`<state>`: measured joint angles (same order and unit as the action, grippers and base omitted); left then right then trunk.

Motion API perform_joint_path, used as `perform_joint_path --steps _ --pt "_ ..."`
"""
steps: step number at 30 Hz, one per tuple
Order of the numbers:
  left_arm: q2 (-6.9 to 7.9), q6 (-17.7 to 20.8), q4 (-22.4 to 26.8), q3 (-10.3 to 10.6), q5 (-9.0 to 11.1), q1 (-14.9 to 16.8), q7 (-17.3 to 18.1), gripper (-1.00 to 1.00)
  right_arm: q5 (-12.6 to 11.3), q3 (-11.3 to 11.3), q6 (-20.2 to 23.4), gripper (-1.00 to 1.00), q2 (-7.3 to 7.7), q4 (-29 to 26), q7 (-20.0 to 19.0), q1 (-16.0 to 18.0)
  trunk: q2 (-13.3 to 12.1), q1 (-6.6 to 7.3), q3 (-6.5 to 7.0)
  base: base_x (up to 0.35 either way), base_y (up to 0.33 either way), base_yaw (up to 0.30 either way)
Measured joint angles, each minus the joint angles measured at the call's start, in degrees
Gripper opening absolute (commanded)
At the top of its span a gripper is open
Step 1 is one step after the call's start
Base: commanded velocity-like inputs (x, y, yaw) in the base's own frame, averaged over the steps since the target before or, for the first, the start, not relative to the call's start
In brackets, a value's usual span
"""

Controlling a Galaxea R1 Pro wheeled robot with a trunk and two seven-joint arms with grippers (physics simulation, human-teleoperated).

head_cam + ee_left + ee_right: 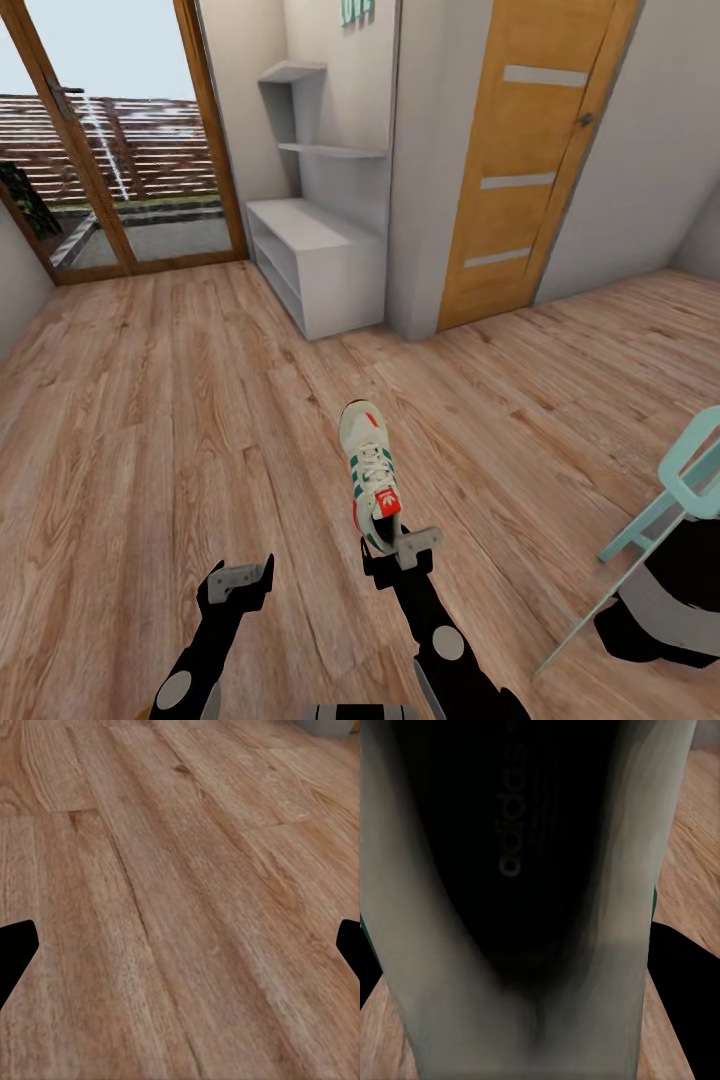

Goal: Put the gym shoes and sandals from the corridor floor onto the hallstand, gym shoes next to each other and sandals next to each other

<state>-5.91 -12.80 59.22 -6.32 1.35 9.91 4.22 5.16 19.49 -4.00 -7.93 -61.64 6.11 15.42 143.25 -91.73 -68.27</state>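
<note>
One shoe [369, 470] is in hand, and none sits on the shoe rack [318, 250] yet, so most of the job is left. Going left to right: the left tool [238, 582] is spread wide with nothing in it, over bare floor [150, 400]. The right tool [400, 552] pinches the shoe's heel. Ahead, wide open floor leads to the rack; a blue chair [665, 500] stands close on the right.
</note>
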Motion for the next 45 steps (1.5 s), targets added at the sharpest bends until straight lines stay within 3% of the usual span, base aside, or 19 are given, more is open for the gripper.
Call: perform_joint_path --steps 35,45 --pt "0.0 0.0 0.0 -0.1 0.1 0.0 0.0 1.0 0.0 0.0 0.0 -1.0 0.01 0.0 0.0 0.0 0.0 0.0 0.0 0.168 0.0 0.0" --pt "0.0 0.0 0.0 -0.1 0.1 0.0 0.0 1.0 -0.1 0.0 0.0 -1.0 0.01 -0.1 0.0 0.0 0.0 0.03 0.0 0.305 0.0 0.0"
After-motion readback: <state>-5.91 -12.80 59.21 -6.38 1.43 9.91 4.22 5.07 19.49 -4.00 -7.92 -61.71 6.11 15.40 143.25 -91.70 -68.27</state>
